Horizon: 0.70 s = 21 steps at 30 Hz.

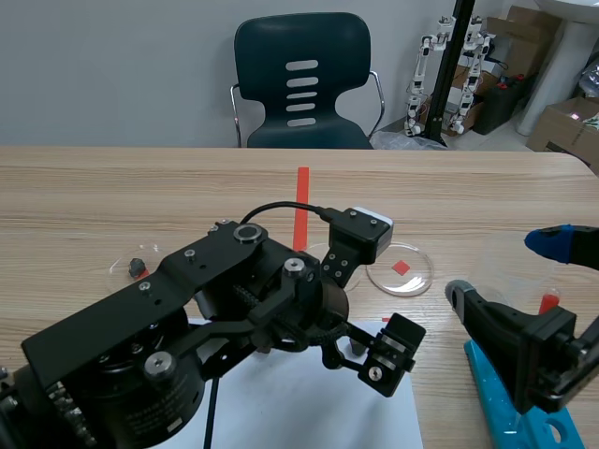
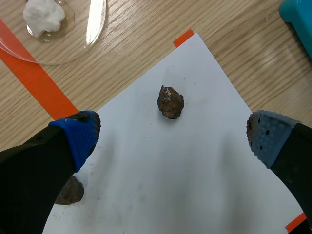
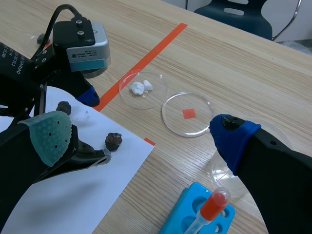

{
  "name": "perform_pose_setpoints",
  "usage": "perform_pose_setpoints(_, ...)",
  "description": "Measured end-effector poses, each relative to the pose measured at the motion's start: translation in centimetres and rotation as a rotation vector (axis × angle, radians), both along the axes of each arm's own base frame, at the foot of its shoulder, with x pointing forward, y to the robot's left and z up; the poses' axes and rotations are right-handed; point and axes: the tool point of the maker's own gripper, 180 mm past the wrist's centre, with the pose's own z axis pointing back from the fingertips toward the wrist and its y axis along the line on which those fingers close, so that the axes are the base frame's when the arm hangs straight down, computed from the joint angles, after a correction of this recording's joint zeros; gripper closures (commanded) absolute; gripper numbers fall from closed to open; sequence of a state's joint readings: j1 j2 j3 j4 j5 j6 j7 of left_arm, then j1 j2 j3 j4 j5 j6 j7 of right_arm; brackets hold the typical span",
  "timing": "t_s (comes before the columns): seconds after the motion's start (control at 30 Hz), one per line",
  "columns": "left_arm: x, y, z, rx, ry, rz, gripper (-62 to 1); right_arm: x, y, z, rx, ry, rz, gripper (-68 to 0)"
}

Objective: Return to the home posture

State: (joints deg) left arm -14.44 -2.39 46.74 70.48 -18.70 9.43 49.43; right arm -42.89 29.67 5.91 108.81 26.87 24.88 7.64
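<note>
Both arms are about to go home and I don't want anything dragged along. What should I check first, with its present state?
1. Left gripper open, holding nothing: ok.
2. Right gripper open, holding nothing: ok.
3. Rock ahead of the left gripper lies free on the paper, apart from both fingers: ok.
4. Second rock clear of that gripper's finger: cannot tell, the finger partly hides it.
5. Right arm clear of the tube rack close below it: ok.
</note>
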Motion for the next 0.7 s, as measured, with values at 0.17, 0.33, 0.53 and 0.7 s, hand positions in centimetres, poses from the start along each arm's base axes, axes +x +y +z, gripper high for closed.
perform_pose_setpoints(0.17, 0.2, 0.8, -0.3, 0.013, -0.009, 0.004, -62.3, 0.0, 0.0, 0.0, 0.0, 0.0, 0.0, -59.1)
perform_pose_setpoints(0.33, 0.7, 2.2, -0.7, 0.033, -0.033, 0.013, -62.3, 0.0, 0.0, 0.0, 0.0, 0.0, 0.0, -59.1)
perform_pose_setpoints(0.53, 0.8, 1.9, 1.1, -0.037, -0.103, 0.019, -62.3, 0.0, 0.0, 0.0, 0.0, 0.0, 0.0, -59.1)
perform_pose_setpoints(0.7, 0.3, 1.5, 3.0, -0.096, -0.158, 0.01, -62.3, 0.0, 0.0, 0.0, 0.0, 0.0, 0.0, -59.1)
